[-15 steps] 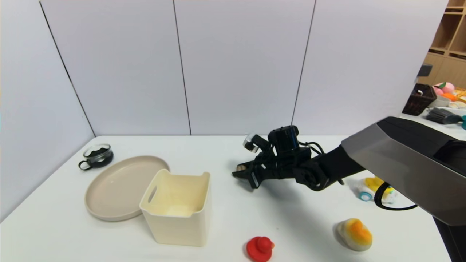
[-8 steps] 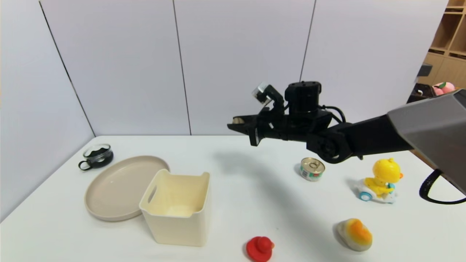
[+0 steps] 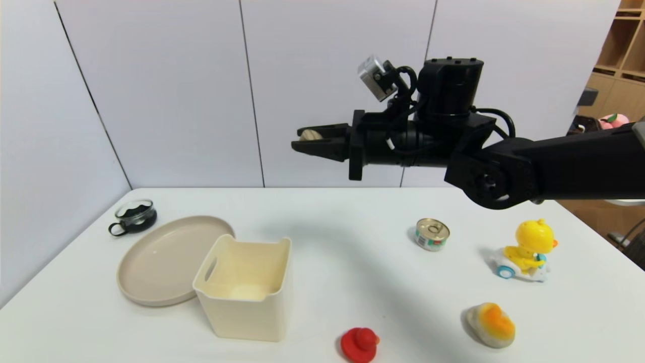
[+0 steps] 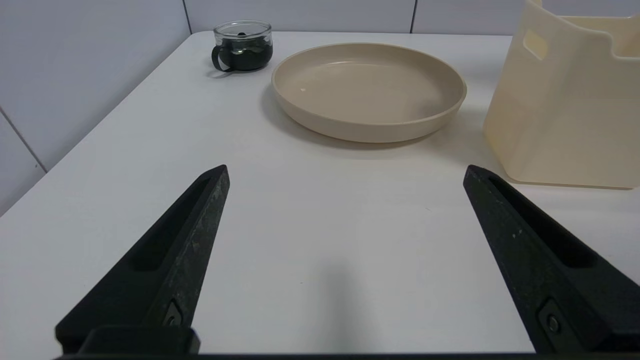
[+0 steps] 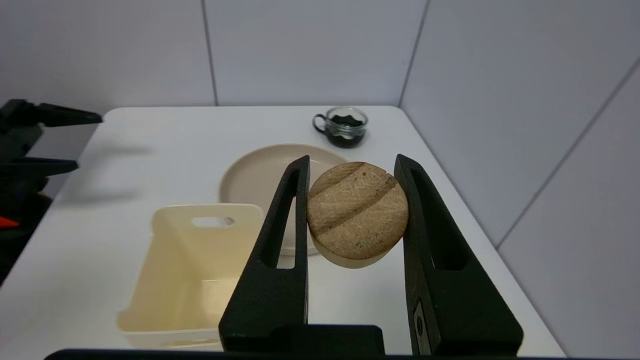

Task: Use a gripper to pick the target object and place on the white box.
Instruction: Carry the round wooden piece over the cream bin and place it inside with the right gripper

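Brown and round, the small cylinder (image 5: 357,213) sits pinched in the right pincer (image 3: 311,140), high above the counter (image 3: 352,262) and short of the white box (image 3: 245,287). The left pincer (image 4: 345,250) rests spread near the counter's left edge. Only the tips grip the cylinder, so a jerk could drop it outside the box.

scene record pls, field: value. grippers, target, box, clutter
right gripper: raised high above the table, shut on the target object
target object: small brown striped disc, clamped between both fingers
left gripper: low over the table near the plate, open, holds nothing
white box: upright, nothing seen inside, just clear of the plate's edge
plate: beige, round, nothing on it
glass cup: behind the plate, dark contents
other items: tin can, yellow duck toy, red toy, orange-white toy
status: not yet over the white box
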`<state>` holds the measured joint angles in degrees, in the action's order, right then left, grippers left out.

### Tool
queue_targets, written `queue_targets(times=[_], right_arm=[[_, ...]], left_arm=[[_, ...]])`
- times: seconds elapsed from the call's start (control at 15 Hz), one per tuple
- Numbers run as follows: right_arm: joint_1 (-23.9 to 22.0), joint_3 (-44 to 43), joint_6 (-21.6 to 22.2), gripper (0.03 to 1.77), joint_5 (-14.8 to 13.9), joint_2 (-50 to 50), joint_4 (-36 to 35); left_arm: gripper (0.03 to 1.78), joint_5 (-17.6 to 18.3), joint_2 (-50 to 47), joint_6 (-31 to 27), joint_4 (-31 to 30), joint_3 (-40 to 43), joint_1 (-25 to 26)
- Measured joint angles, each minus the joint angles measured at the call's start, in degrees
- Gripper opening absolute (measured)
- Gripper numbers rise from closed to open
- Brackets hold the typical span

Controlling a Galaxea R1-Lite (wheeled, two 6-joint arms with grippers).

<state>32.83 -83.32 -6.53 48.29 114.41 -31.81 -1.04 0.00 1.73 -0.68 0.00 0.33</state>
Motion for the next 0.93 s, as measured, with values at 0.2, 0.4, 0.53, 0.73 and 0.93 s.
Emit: queue_targets(times=[0.2,0.4,0.53,0.73,0.93], right_arm=[[3.1,2.3,-0.2,0.52,1.1,-1.2,1.7],[7.1,3.7,-0.6,0.52,0.9,-2.0,3.6],[10.1,4.8,-1.6,0.52,0.5,-1.9,3.3],[12.8,7.9,-5.7,0.52,0.2,-1.0,3.4],[14.4,10.6,-12.3,0.52,-1.5,1.2,3.7]], left_arm=[[1.69,0.0,0.0,0.0,0.0,0.0,0.0],[1.69,0.0,0.0,0.0,0.0,0.0,0.0],[1.69,0.0,0.0,0.0,0.0,0.0,0.0],[1.69,0.0,0.0,0.0,0.0,0.0,0.0],[1.69,0.0,0.0,0.0,0.0,0.0,0.0]])
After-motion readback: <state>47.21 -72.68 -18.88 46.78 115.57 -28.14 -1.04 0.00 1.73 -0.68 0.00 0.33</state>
